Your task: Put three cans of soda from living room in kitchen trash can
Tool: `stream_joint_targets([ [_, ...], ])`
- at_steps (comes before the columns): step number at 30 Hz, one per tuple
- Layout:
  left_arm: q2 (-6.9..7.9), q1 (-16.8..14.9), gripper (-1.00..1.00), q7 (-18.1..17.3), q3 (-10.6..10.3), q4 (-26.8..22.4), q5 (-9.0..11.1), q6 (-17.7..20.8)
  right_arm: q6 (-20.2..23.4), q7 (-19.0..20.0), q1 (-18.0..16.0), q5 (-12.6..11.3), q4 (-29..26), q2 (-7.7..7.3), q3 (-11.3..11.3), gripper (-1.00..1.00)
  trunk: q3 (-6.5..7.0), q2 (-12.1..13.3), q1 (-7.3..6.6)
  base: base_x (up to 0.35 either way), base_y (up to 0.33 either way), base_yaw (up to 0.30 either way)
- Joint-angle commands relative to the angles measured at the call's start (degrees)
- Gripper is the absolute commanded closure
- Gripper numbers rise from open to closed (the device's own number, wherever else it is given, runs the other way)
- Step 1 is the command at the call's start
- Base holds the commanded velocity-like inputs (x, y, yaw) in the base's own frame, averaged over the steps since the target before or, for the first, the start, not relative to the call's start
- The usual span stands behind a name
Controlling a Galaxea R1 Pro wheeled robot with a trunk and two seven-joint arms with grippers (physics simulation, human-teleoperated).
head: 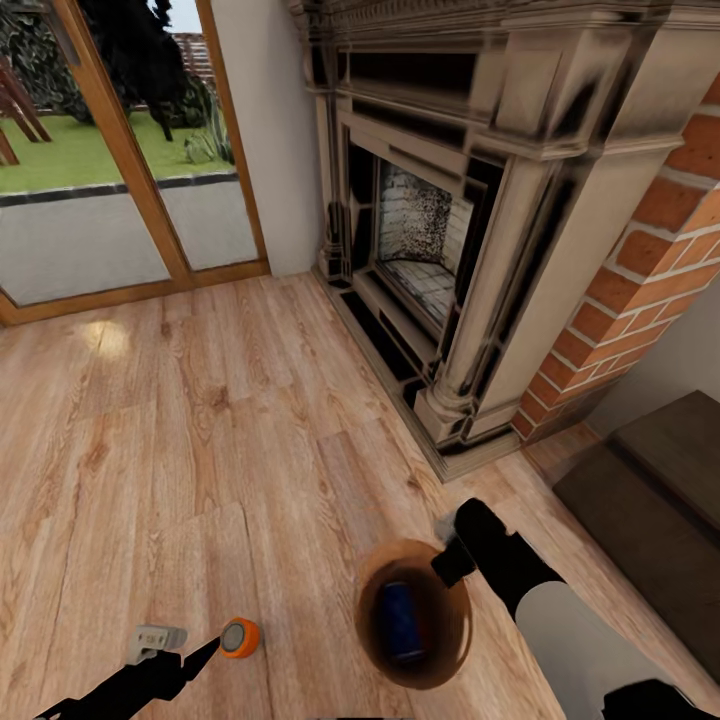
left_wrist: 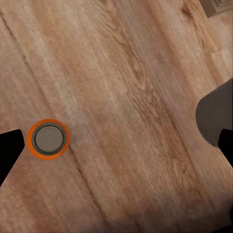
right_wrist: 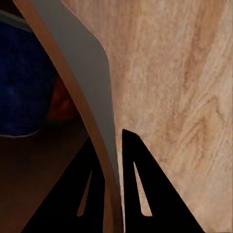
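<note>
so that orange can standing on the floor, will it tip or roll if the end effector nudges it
The orange can stands upright on smooth wood planks, so a high nudge would probably tip it. Once down, its round body would likely roll. The left end effector looks open but off-centre, with the can right by one finger, so it would not close squarely.

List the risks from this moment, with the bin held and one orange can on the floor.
1. The right tool pinches only the thin rim of the round brown-copper bin; the bin, with the blue soda can inside, could tilt or slip.
2. The upright orange soda can with a grey top stands by one finger of the open left tool, off-centre; closing now may knock it over and let it roll across the pale wood-plank floor.
</note>
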Motion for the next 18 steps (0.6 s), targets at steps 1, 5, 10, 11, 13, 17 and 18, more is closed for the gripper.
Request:
stream_joint_targets([
  [1,0.0,0.0,-1.0,0.0,0.0,0.0,0.0,0.0,0.5,0.2,0.0,-9.2,0.0,0.02,-0.2,1.0,0.01,0.0,-0.01,0.0,0.0,0.0],
  [5,0.0,0.0,-1.0,0.0,0.0,0.0,-0.1,0.0,0.5,0.2,0.0,-9.1,0.0,0.02,-0.2,1.0,0.01,0.0,-0.01,0.0,0.0,0.0],
  [10,-0.01,0.0,-1.0,0.0,-0.1,0.0,-0.2,0.0,0.5,0.2,0.0,-9.1,0.0,0.09,-0.2,1.0,0.01,0.0,-0.01,0.0,0.0,0.0],
  [11,-0.01,0.0,-1.0,0.0,-0.1,0.0,-0.2,0.0,0.5,0.2,0.0,-9.1,0.0,0.1,-0.2,1.0,0.01,0.0,-0.01,0.0,0.0,0.0],
  [13,-0.01,0.0,-1.0,0.0,-0.1,0.0,-0.2,0.0,0.5,0.1,0.0,-9.1,0.0,0.1,-0.2,1.0,0.01,0.0,-0.01,0.0,0.0,0.0],
  [17,-0.01,0.0,-1.0,0.0,-0.1,0.0,-0.2,0.0,0.5,0.1,0.0,-9.1,0.0,0.11,-0.2,1.0,0.01,0.0,-0.01,0.0,0.0,0.0],
  [18,-0.01,0.0,-1.0,0.0,-0.1,0.0,-0.2,0.0,0.5,0.1,0.0,-9.1,0.0,0.11,-0.2,1.0,0.01,0.0,-0.01,0.0,0.0,0.0],
])
